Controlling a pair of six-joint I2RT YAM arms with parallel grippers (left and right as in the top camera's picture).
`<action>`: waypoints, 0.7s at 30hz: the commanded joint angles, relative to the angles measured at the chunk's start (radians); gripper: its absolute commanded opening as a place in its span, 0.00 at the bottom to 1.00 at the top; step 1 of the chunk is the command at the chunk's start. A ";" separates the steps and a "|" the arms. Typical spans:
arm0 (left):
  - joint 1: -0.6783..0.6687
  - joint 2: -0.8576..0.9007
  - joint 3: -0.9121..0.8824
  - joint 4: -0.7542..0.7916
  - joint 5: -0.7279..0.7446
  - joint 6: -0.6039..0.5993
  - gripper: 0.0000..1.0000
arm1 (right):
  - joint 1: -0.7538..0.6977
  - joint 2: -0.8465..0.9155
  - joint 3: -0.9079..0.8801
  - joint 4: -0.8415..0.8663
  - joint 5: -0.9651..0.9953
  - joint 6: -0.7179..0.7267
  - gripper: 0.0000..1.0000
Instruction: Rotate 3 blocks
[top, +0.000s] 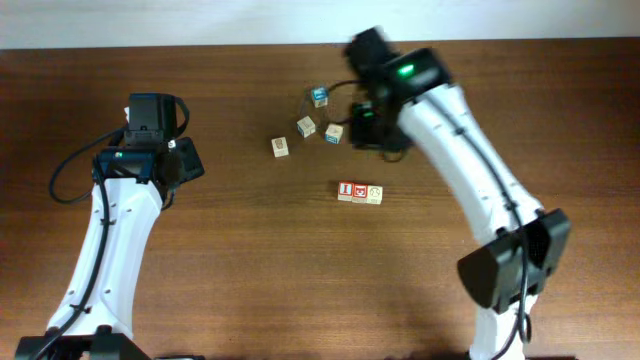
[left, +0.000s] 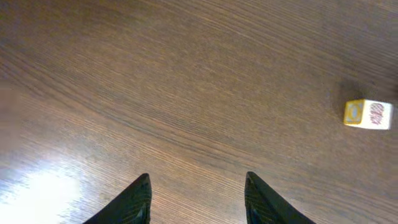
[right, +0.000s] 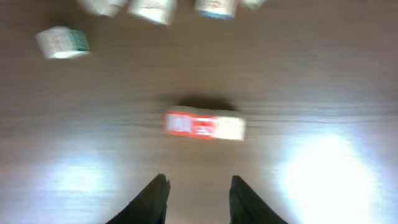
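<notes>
- Dark brown wood-grain table fills the overhead view, with a strip of pale wall along its 12 o'clock edge; lamp glare lies on the wood in both wrist views.
- Right arm, white with black joints, rises from the 5 o'clock corner and leans toward 11 o'clock, its dark head hanging over the table just at 12 o'clock of the row of blocks.
- Left arm, also white, comes up from the 7 o'clock corner and points toward 12 o'clock, its head well apart from the cubes on the 9 o'clock side.
- Left claw stands open over bare wood, nothing between its fingers.
- Right claw has its fingers parted with nothing between them; the view is blurred, and the row lies at 12 o'clock of the fingertips.
- Three blocks sit touching in one row just at 4 o'clock of the table's centre, with the long axis running 9 to 3 o'clock and dipping slightly at the 3 o'clock end: two red-and-white ones on the 9 o'clock side, the cream one last.
- Four loose cubes lie scattered at 11 o'clock of the row, apart from it.
</notes>
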 joint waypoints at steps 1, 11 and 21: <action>-0.035 -0.003 0.021 -0.003 0.059 -0.009 0.46 | -0.119 0.010 -0.117 -0.003 -0.131 -0.137 0.28; -0.179 0.052 0.021 0.001 0.072 -0.009 0.48 | -0.207 0.010 -0.640 0.453 -0.164 -0.312 0.06; -0.178 0.054 0.021 0.004 0.079 -0.009 0.51 | -0.193 0.010 -0.759 0.727 -0.378 -0.234 0.04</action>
